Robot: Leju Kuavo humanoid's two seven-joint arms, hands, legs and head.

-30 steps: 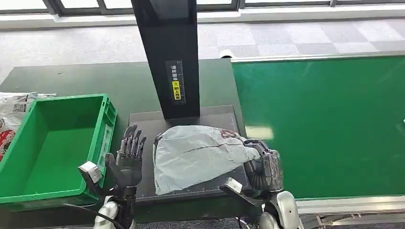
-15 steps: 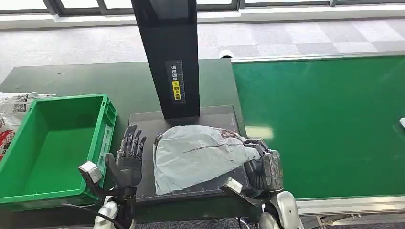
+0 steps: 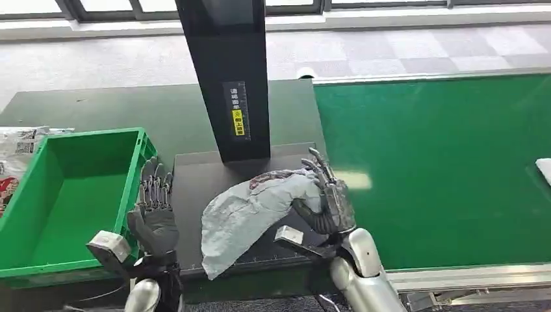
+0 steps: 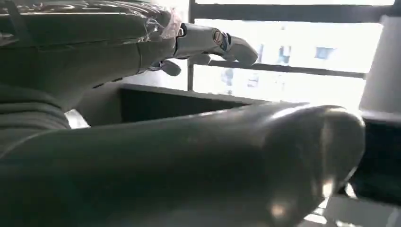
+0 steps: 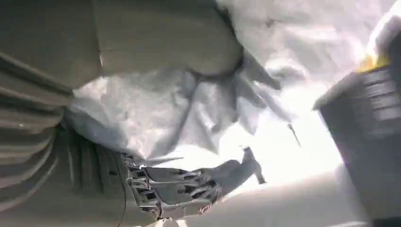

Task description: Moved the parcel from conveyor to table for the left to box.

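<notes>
The parcel [image 3: 250,211] is a crumpled grey plastic mailer on the black platform [image 3: 201,179] at the table's front. Its right end is raised off the platform and its left corner hangs over the front edge. My right hand [image 3: 328,201] holds that raised end, with the bag between thumb and fingers. In the right wrist view the thumb [image 5: 165,38] presses on the parcel [image 5: 265,56] and the fingers [image 5: 189,182] lie on its other side. Left of the parcel, beside the green crate [image 3: 65,188], my left hand [image 3: 154,209] stands with fingers straight and apart, holding nothing. The left wrist view shows its fingers [image 4: 208,40] stretched out.
A black column [image 3: 224,78] rises from the back of the platform. The green conveyor [image 3: 442,169] runs on the right, with a white item [image 3: 544,170] at its right edge. Printed bags [image 3: 19,146] lie left of the crate.
My right hand has lifted the parcel's right end and carried it left, so the bag now slopes and folds. My left hand has shifted slightly left toward the crate.
</notes>
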